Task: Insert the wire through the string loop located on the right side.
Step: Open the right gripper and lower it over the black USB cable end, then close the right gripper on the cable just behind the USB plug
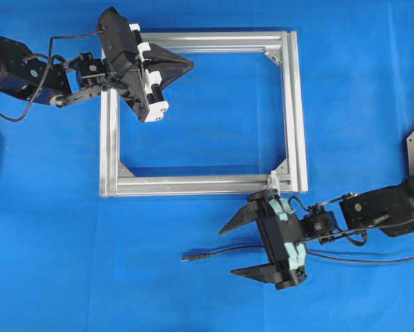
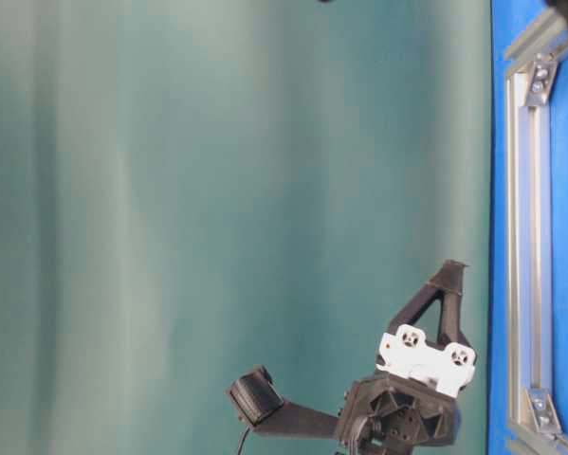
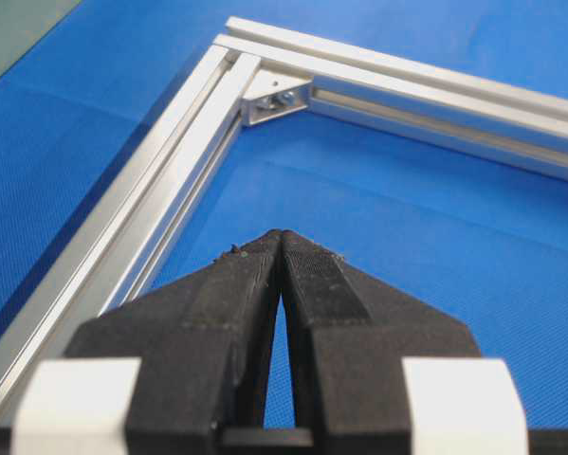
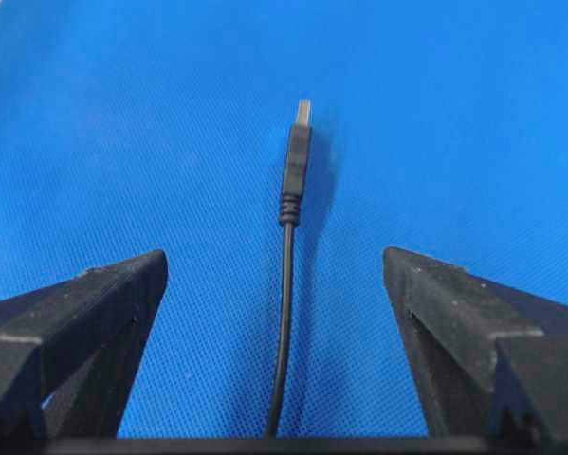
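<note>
The right gripper (image 1: 236, 250), spread wide and empty, straddles the wire (image 4: 285, 303), whose long axis runs straight ahead between the jaws toward its plug tip on the blue counter (image 1: 61, 263). The white string loop (image 1: 274, 181) sits just behind, at the frame's (image 1: 193, 184) near right corner. The left gripper (image 1: 190, 64), pressed together, is far off.

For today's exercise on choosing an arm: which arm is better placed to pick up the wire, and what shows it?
The right. Its end effector stands open with the wire lying between its fingers, near the string loop. The left end effector is shut, far off at the frame's opposite corner.
</note>
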